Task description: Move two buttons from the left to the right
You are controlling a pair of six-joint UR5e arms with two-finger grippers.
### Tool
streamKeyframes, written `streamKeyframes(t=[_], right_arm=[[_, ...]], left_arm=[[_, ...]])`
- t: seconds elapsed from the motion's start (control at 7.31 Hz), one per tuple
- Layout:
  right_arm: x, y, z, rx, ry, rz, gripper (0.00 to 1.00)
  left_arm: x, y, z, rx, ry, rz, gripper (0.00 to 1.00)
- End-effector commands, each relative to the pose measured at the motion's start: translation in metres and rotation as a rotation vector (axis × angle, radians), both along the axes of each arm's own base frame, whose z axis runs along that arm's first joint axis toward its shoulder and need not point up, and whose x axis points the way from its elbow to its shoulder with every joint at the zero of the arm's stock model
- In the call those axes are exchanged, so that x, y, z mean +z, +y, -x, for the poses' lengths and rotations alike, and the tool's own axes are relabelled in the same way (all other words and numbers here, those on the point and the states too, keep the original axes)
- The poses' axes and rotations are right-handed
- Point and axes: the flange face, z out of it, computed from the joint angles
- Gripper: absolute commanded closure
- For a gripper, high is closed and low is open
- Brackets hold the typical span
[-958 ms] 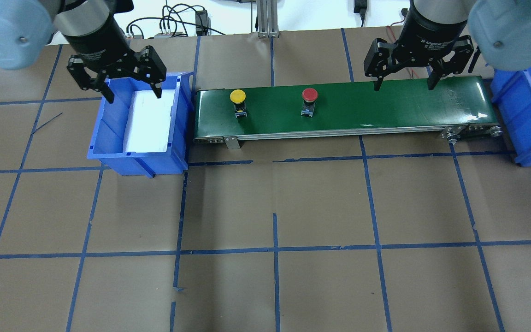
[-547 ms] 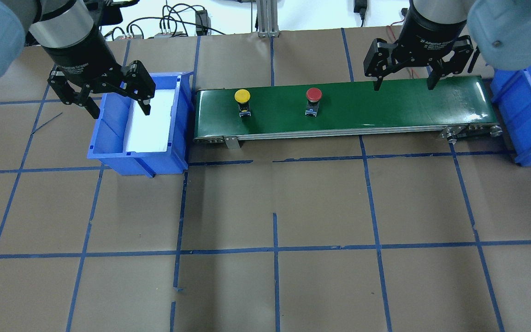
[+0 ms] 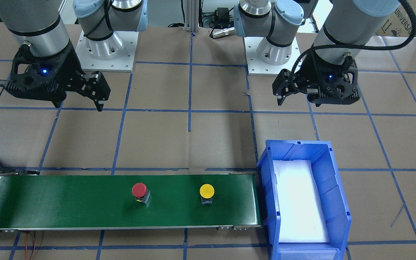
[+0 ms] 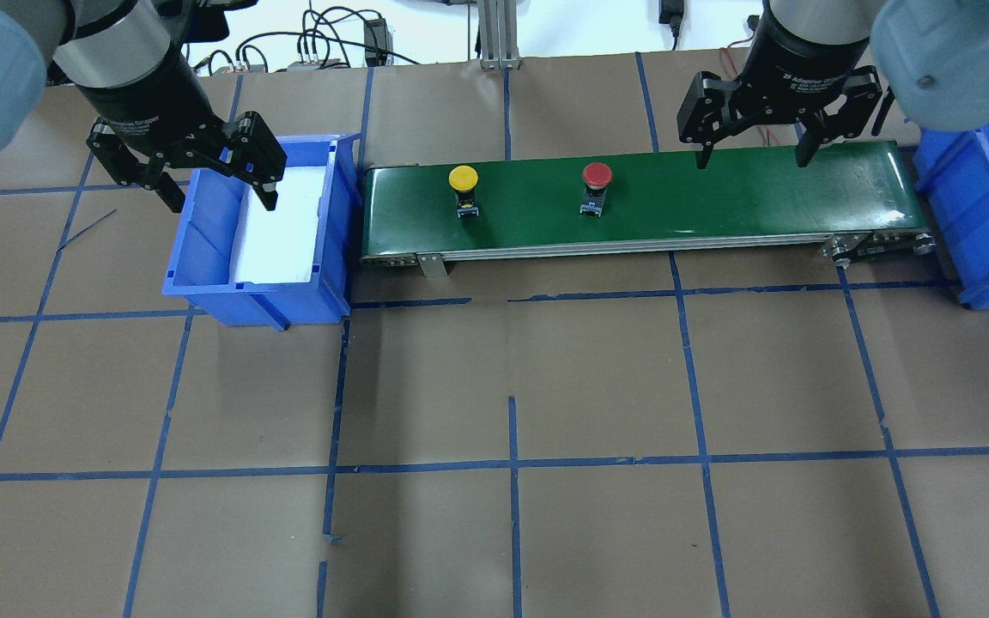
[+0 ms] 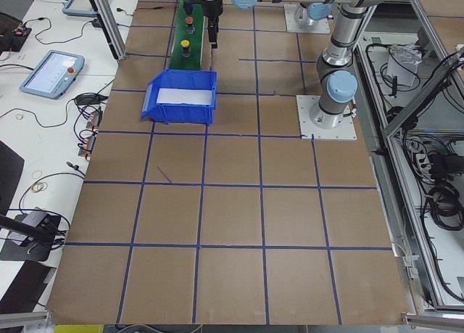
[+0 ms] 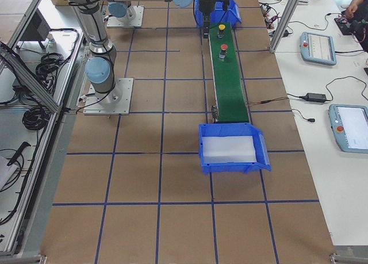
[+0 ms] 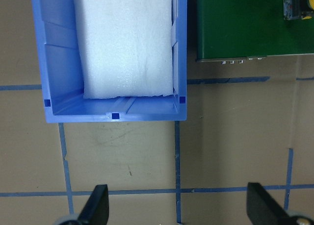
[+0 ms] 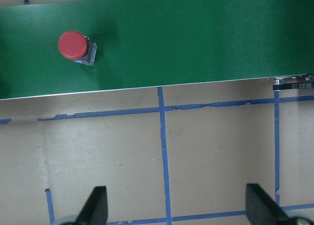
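The yellow button and the red button stand upright on the green conveyor belt, yellow near its left end and red near its middle. They also show in the front view as yellow and red. My left gripper is open and empty above the table just in front of the left blue bin, well left of the yellow button. My right gripper is open and empty over the table in front of the belt, to the right of the red button.
The left blue bin holds a white foam pad and stands against the belt's left end. A second blue bin stands at the belt's right end. Brown paper with blue tape lines covers the table.
Both buttons have moved to the right along the belt. My left gripper has moved left, away from the belt, in front of the bin near its right corner. The right gripper has not moved.
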Motion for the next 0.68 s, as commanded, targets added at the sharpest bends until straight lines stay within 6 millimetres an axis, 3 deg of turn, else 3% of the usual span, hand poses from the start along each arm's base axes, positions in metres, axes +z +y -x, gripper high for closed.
streamKeyframes(t=[0.0, 0.55], right_arm=[[-0.0037, -0.0026, 0.0009, 0.005, 0.003, -0.006, 0.00], [-0.0008, -0.0025, 0.0032, -0.001, 0.001, -0.002, 0.00]], left_arm=[[0.0045, -0.0029, -0.0093, 0.017, 0.014, 0.011, 0.00], [0.0027, -0.0048, -0.0184, 0.038, 0.020, 0.011, 0.00]])
